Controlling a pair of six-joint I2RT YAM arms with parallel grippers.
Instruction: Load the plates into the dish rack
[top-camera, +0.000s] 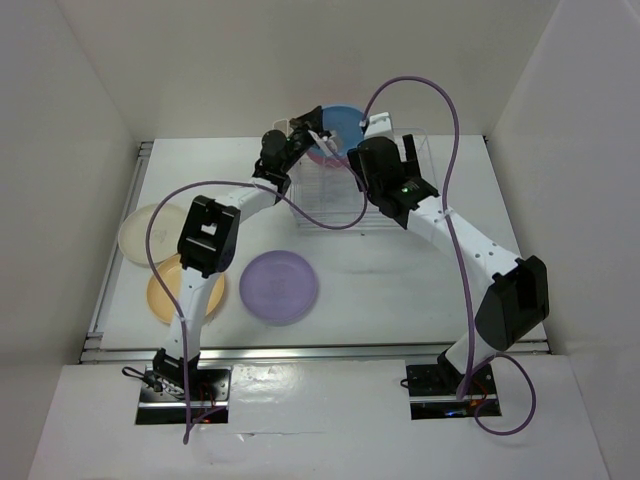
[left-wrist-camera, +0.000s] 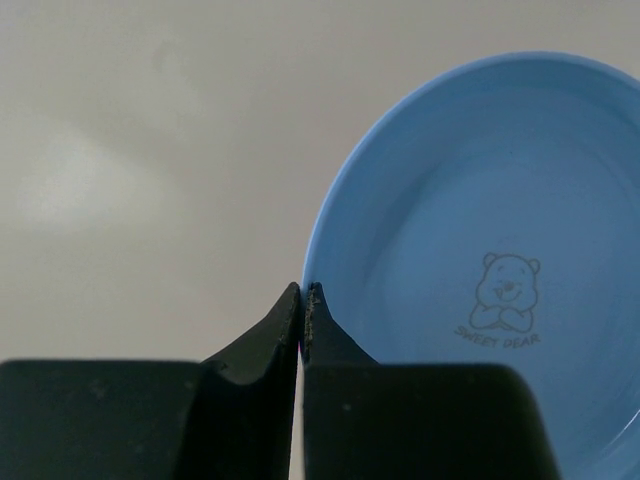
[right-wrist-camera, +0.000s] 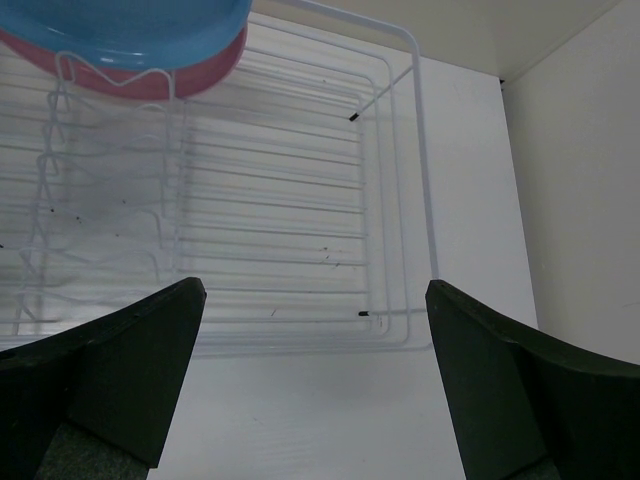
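The dish rack (top-camera: 330, 200) (right-wrist-camera: 395, 150) stands at the back of the table. A blue plate (top-camera: 345, 120) (left-wrist-camera: 480, 260) (right-wrist-camera: 130, 30) leans in its far end, with a pink plate (top-camera: 325, 153) (right-wrist-camera: 205, 72) right against it. My left gripper (top-camera: 318, 137) (left-wrist-camera: 303, 288) is shut beside the blue plate's rim, and a thin pink sliver shows between its fingers. Over the rack's right part hangs my right gripper (top-camera: 395, 150) (right-wrist-camera: 315, 300), open and holding nothing. The purple plate (top-camera: 279, 286), orange-yellow plate (top-camera: 165, 292) and cream plate (top-camera: 145, 232) lie flat on the table.
White walls (top-camera: 90, 150) close the table in on the left, back and right. The left arm's elbow (top-camera: 208, 235) hangs over the orange-yellow plate. Purple cables (top-camera: 455, 180) loop above both arms.
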